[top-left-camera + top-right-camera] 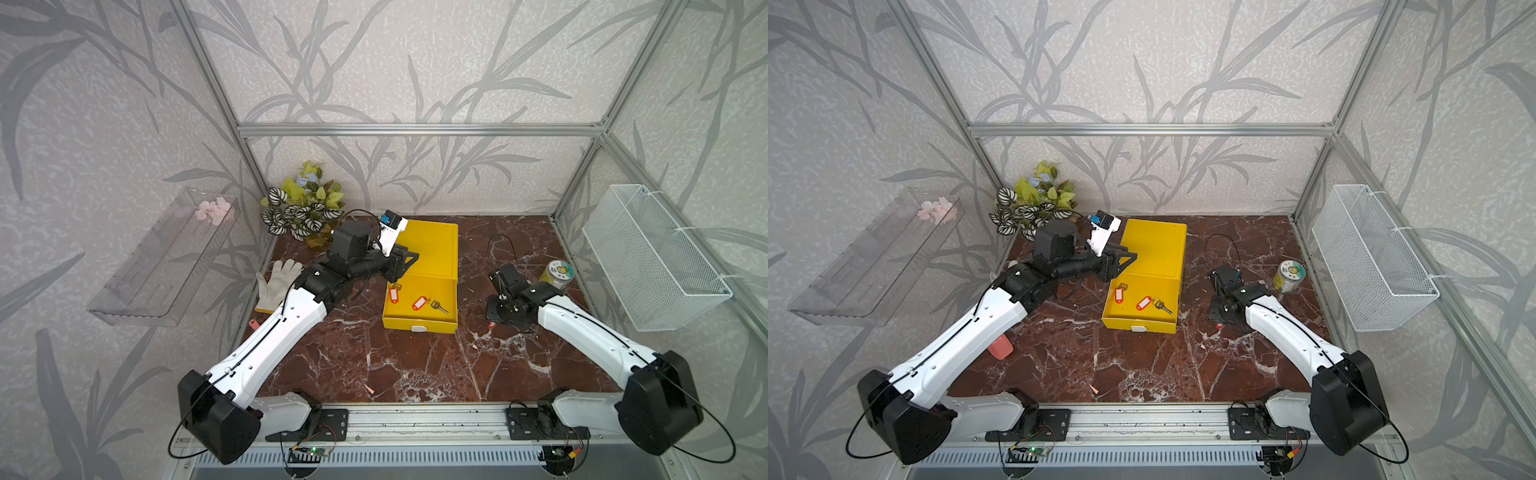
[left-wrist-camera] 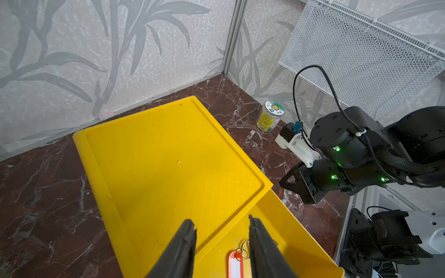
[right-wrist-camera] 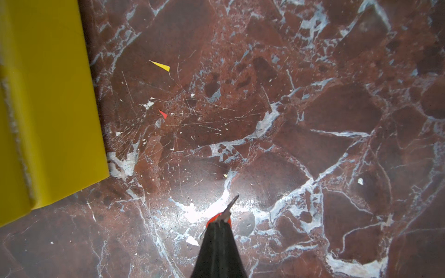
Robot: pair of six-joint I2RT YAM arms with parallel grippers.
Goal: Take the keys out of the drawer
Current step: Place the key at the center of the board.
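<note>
Red-orange-tagged keys (image 1: 430, 304) in drawer (image 1: 419, 325); jar (image 1: 556, 275) label illegible

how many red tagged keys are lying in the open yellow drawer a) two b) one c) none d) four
a: in both top views the yellow drawer holds a red-tagged key by its side wall and a second red-tagged key nearer the middle.

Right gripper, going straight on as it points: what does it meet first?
Probably the bare marble table, the tip of its held key touching before the right gripper does; height unclear.
</note>
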